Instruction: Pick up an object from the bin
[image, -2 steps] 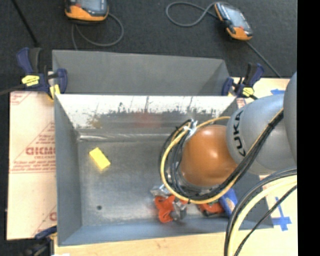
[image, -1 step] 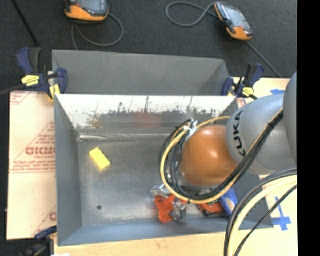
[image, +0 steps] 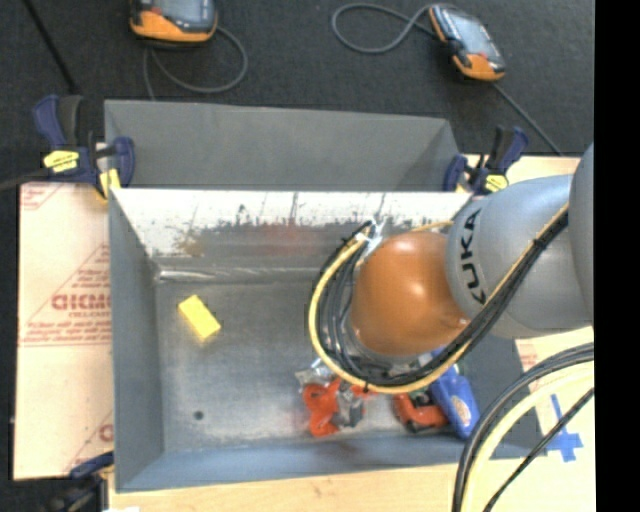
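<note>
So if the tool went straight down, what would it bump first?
Probably the red thing lying by the bin's near wall, right at the tool. Height is hard to judge, so it could touch the bin floor instead.

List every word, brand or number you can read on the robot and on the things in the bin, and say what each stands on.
"KUKA": dark letters on the grey arm, running along its casing.
Yellow block: no text on it.
Red thing by the near wall: no text can be read.
Blue thing under the arm: no text can be read.
</note>
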